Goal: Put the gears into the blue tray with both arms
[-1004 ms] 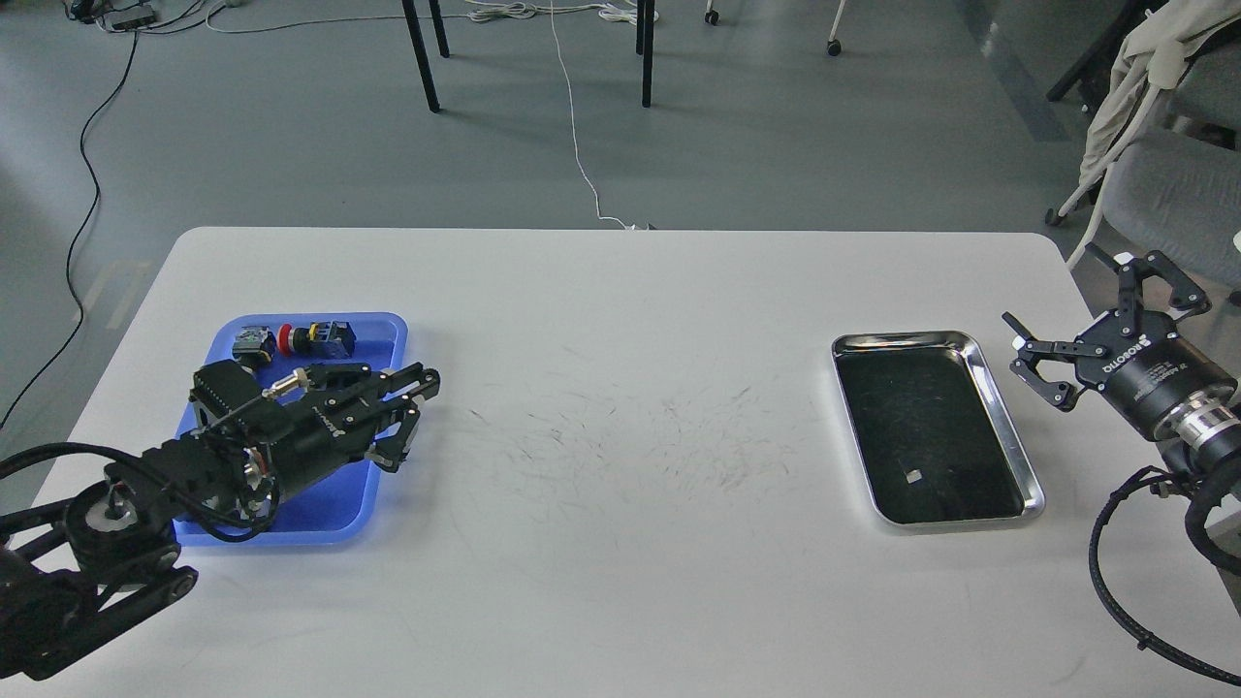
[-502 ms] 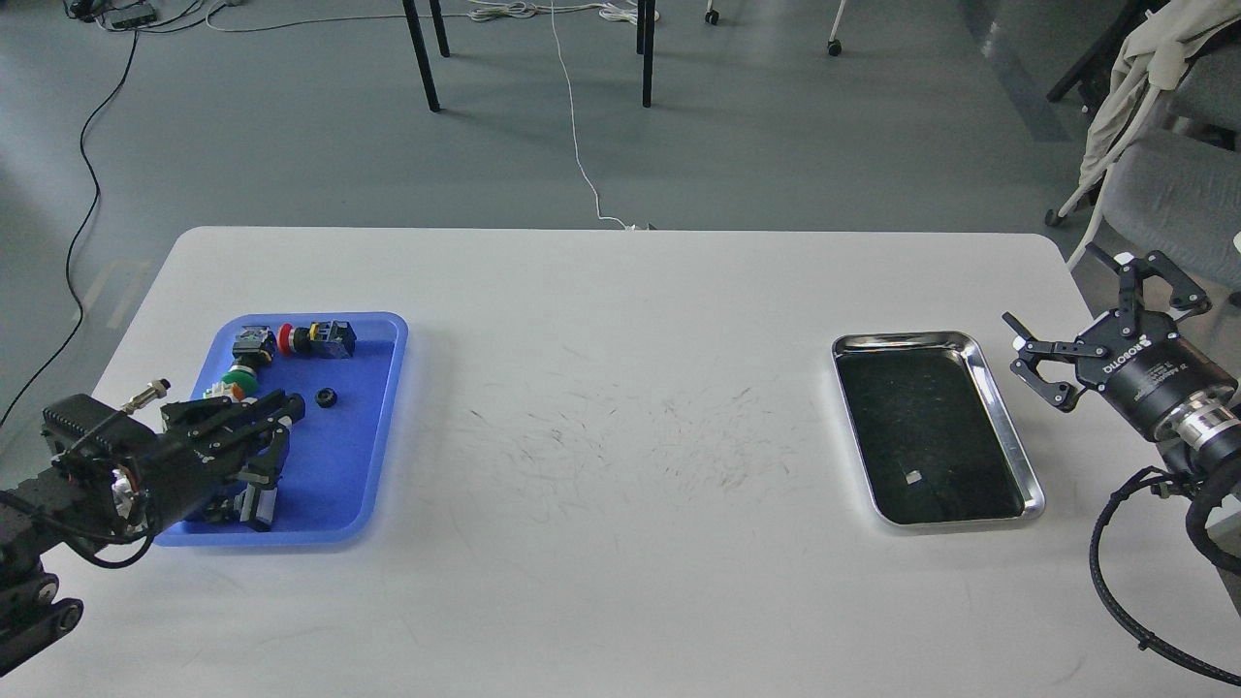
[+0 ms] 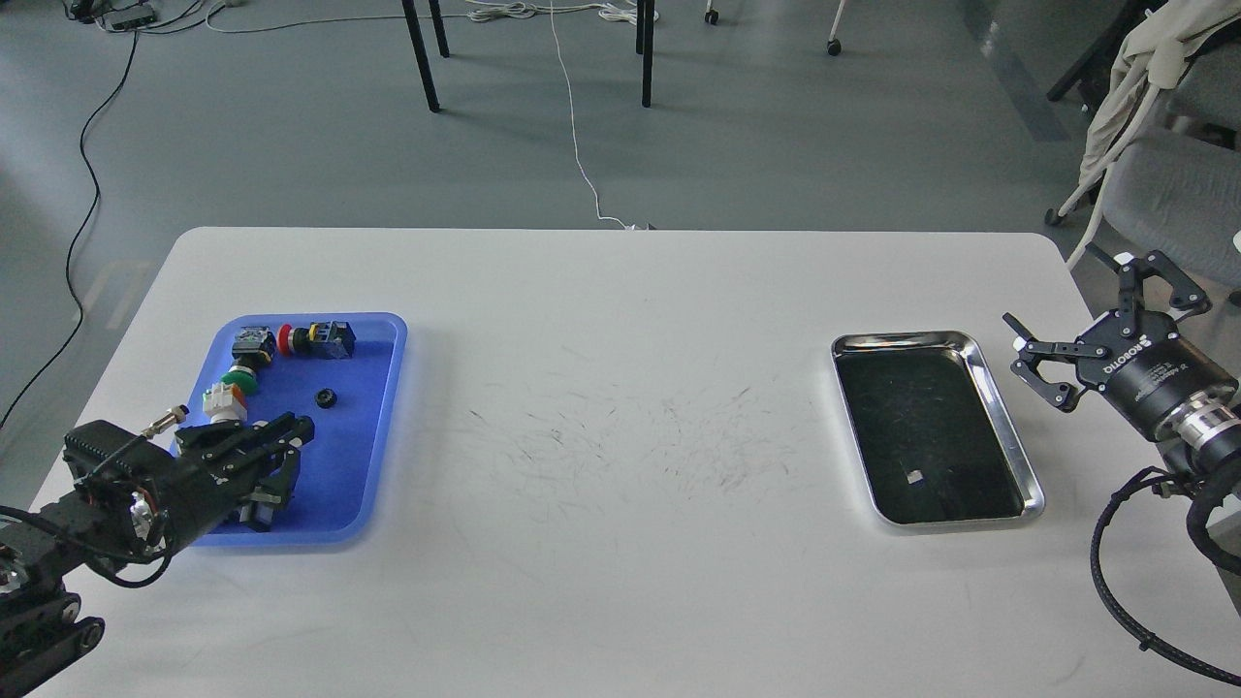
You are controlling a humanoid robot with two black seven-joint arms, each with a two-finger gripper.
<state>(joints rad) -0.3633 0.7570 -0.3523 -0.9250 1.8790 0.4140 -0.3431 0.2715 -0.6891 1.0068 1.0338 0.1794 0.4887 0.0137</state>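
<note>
Hovering low over the blue tray [image 3: 373, 427], left pincer [image 3: 291, 456].

blue tray [image 3: 373, 436], black gear [image 3: 326, 397], steel tray [image 3: 999, 417] w/ dark bottom.

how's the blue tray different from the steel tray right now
The blue tray is bright blue plastic; the steel tray is shiny metal with a dark bottom. The blue tray holds push-button switches and a small black gear; the steel tray holds only a tiny pale speck. The left gripper is over the blue tray; the right gripper sits beside the steel tray, not over it. Both are low-rimmed rectangles lying flat on the white table.
</note>
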